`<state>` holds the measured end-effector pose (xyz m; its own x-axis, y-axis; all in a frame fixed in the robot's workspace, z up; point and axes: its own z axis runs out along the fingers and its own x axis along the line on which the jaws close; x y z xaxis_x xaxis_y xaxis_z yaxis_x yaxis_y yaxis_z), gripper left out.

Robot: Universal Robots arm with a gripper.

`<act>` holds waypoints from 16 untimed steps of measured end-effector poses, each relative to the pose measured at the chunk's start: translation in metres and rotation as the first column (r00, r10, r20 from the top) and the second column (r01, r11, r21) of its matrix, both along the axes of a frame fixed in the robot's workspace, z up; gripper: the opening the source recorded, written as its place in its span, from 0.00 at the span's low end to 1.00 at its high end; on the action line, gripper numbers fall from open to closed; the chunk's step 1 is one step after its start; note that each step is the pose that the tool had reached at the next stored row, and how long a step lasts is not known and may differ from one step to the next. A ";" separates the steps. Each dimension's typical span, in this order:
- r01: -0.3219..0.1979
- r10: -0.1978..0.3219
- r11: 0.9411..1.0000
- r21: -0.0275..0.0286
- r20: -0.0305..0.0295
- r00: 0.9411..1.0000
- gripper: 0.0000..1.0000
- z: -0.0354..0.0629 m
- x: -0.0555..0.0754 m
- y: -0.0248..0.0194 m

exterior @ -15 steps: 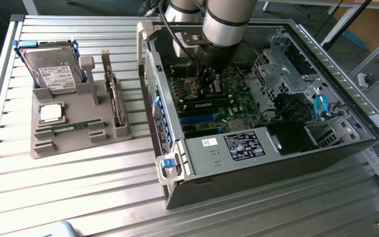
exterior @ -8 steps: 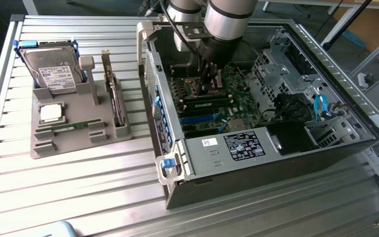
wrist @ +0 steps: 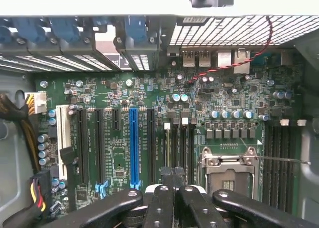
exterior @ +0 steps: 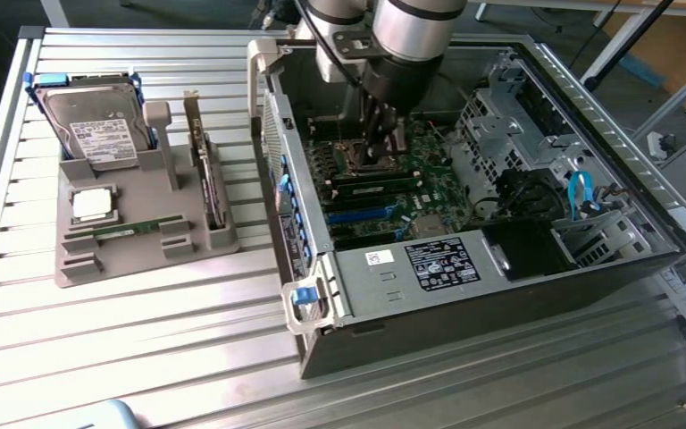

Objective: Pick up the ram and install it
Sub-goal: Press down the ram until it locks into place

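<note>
Right now the arm [exterior: 409,36] is reaching down into the open computer case [exterior: 439,295], which is lying on its side on the slatted metal bench [exterior: 140,357]. The gripper [exterior: 379,161] is hanging inside the case, close above the green motherboard [exterior: 432,192], near the empty processor socket [wrist: 229,168]. Its jaws are pressing together, with no gap showing between the black fingers [wrist: 164,198], and I cannot make out anything held in them. In the wrist view the gripper [wrist: 174,180] is sitting over a row of black memory slots [wrist: 179,143], between the socket and a long blue slot [wrist: 133,143].

Outside the case, on the exterior view's left of it, a grey tray [exterior: 140,268] is resting on the bench. The ram [exterior: 122,230] is standing on its long edge in that tray, well apart from the gripper. Sharing the tray, a hard drive [exterior: 93,125] is leaning at the end farthest from the ram, a square silver chip [exterior: 90,204] is lying between the two, and an expansion card [exterior: 208,179] is standing on edge along the side nearest the case.
</note>
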<state>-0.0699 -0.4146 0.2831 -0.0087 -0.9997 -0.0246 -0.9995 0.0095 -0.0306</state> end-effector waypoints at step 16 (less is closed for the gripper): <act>0.000 0.000 1.000 0.000 0.000 1.000 0.10 0.0360 0.000 0.0000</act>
